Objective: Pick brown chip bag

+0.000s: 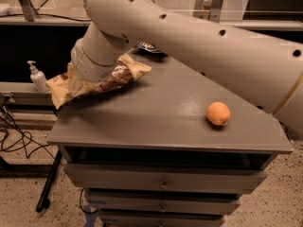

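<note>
The brown chip bag [124, 73] is a crinkly cream-yellow bag with a dark brown centre. It hangs tilted above the back left corner of the grey table [156, 112], with its shadow on the tabletop below. My gripper [100, 77] is at the end of the big white arm, mostly hidden behind the wrist, and is shut on the bag, holding it off the surface.
An orange [218, 113] lies on the right part of the table. A dark blue chip bag [147, 46] peeks out behind the arm at the back. A soap dispenser [37, 77] stands on a ledge to the left. Cables [14, 138] lie on the floor at left. Drawers sit under the tabletop.
</note>
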Controlling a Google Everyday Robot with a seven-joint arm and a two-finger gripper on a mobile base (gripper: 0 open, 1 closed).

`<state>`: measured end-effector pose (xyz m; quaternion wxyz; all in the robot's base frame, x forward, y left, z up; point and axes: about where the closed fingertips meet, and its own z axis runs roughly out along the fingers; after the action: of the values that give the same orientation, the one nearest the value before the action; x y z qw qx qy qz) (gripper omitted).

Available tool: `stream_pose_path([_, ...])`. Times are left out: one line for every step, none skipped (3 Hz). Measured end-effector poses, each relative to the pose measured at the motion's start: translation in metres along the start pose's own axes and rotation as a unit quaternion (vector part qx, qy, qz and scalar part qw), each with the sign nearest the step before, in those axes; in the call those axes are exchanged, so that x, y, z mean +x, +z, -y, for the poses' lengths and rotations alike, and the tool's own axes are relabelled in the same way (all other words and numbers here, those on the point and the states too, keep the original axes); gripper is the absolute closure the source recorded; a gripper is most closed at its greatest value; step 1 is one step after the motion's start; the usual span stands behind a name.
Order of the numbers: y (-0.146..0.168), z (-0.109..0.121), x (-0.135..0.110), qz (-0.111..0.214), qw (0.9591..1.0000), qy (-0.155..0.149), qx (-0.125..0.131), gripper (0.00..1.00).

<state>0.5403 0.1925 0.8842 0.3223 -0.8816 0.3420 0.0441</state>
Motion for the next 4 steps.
stream_pose_path([-0.005,0.025,-0.026,0.024,0.9994,-0.009,0.023,1.00])
stream_pose_path([-0.011,0.048,-0.047,0.045,0.9978,-0.014,0.046,1.00])
stream_pose_path([-0.023,0.070,-0.051,0.042,0.9964,-0.017,0.072,1.00])
stream_pose_path([-0.051,0.089,-0.031,0.011,0.9947,-0.016,0.101,1.00])
